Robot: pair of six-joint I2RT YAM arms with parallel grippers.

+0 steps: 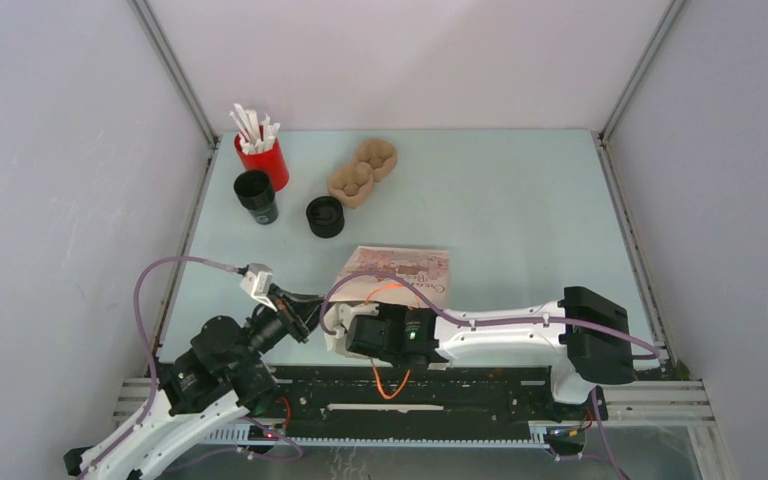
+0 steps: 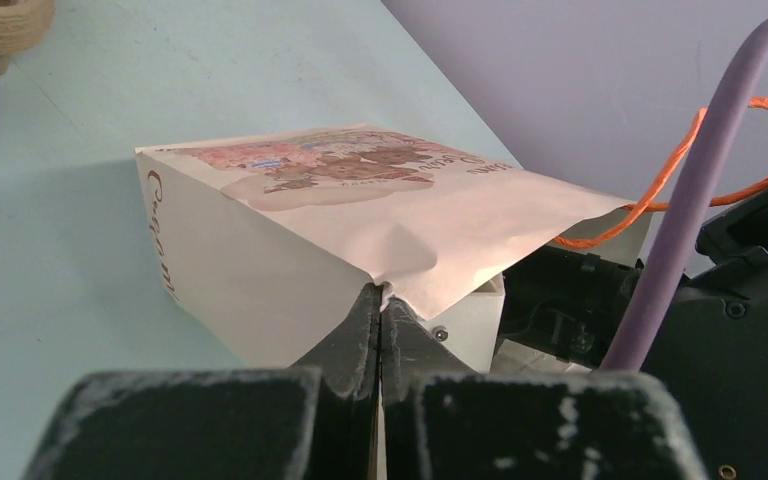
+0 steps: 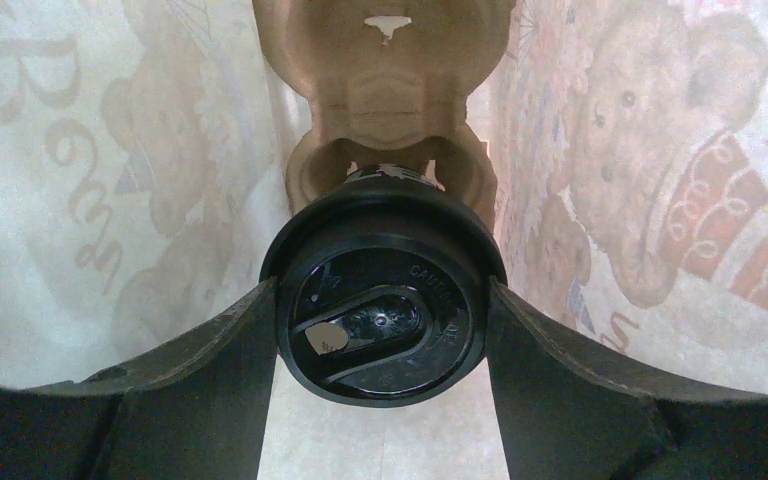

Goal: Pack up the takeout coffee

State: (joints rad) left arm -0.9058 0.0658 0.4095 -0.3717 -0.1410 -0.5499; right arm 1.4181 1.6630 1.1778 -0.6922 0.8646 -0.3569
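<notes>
The takeout coffee, a black cup with a black round lid, is inside the paper bag, which lies on its side. In the right wrist view the cup's far end rests in a brown pulp carrier. My right gripper reaches in through the bag's mouth, and both fingers press the sides of the lid. My left gripper is shut on the bag's upper mouth edge and holds it up. From above, the bag hides the cup and the right fingers.
At the back left stand a red cup of white sticks, an open black cup and a squat black round piece. A brown pulp carrier lies beyond the bag. An orange cable loops over the right wrist.
</notes>
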